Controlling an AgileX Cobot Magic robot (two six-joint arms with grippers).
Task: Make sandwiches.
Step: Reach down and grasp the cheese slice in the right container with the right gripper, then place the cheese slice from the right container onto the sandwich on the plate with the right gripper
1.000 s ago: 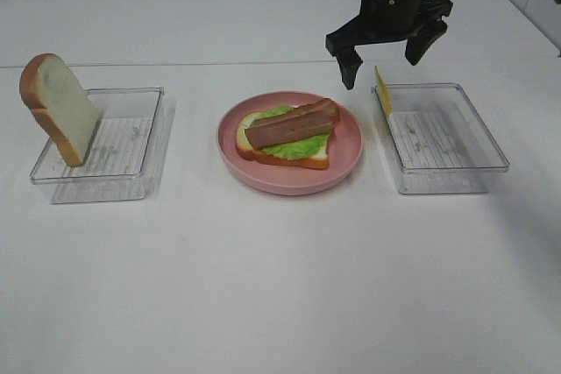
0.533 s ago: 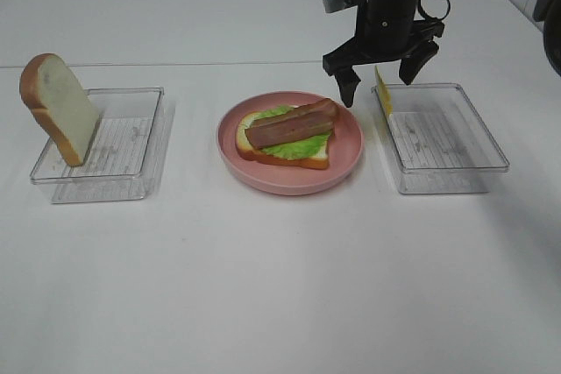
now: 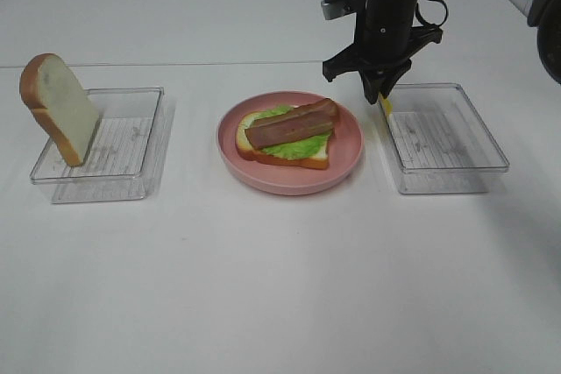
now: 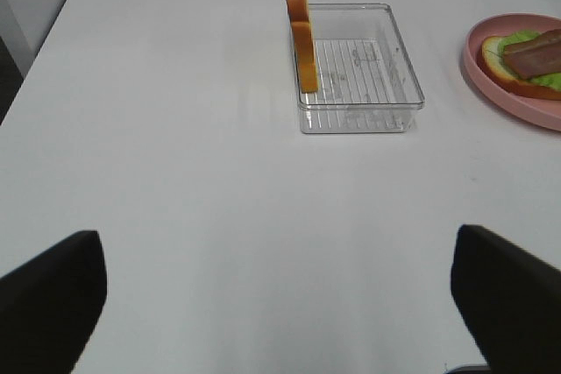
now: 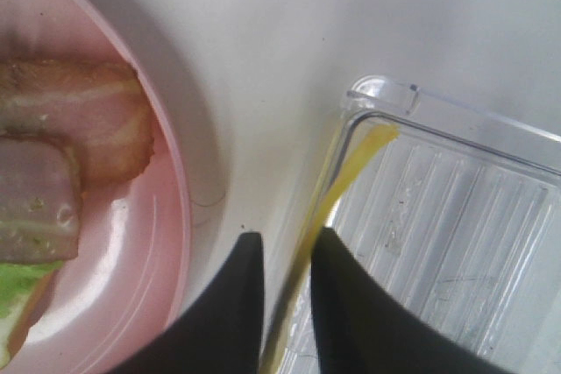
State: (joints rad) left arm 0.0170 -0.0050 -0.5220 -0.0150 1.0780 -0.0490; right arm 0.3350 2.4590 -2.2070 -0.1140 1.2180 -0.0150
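The pink plate carries the half-built sandwich: bread, lettuce, bacon. The bread slice leans upright on the left tray wall, presenting an edge for grasping. The cheese slice stands likewise at the right tray wall; the right gripper pinches it. The left gripper waits, spread.

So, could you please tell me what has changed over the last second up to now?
The right gripper came down over the near-plate wall of the right container, and its open jaws closed on the yellow cheese slice leaning there. The cheese is not lifted yet. The half-built sandwich on the pink plate and the bread slice leaning in the left container stayed put.
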